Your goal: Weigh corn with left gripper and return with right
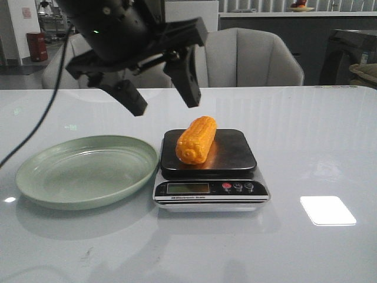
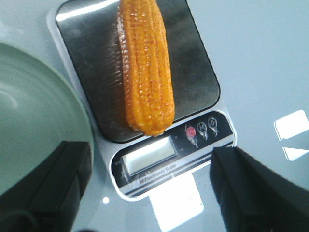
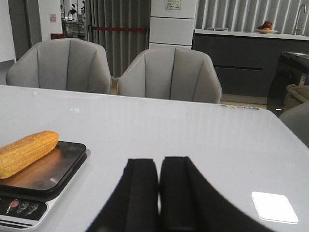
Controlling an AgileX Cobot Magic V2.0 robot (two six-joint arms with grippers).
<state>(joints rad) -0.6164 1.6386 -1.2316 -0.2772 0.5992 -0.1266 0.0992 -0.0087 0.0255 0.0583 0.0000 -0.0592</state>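
Note:
The corn (image 1: 196,140), a stubby orange-yellow cob, lies on the dark platform of an electronic scale (image 1: 209,187) at the table's middle. It also shows in the left wrist view (image 2: 146,67) and the right wrist view (image 3: 26,152). My left gripper (image 1: 164,94) hangs open and empty above the scale's back left, apart from the corn; its fingers (image 2: 50,186) are spread wide. My right gripper (image 3: 159,166) is partly open and empty, low over the table to the right of the scale; it is out of the front view.
A pale green plate (image 1: 53,183) sits empty left of the scale, almost touching it. Grey chairs (image 1: 253,56) stand behind the table's far edge. A bright light patch (image 1: 327,210) lies on the glossy table at the front right.

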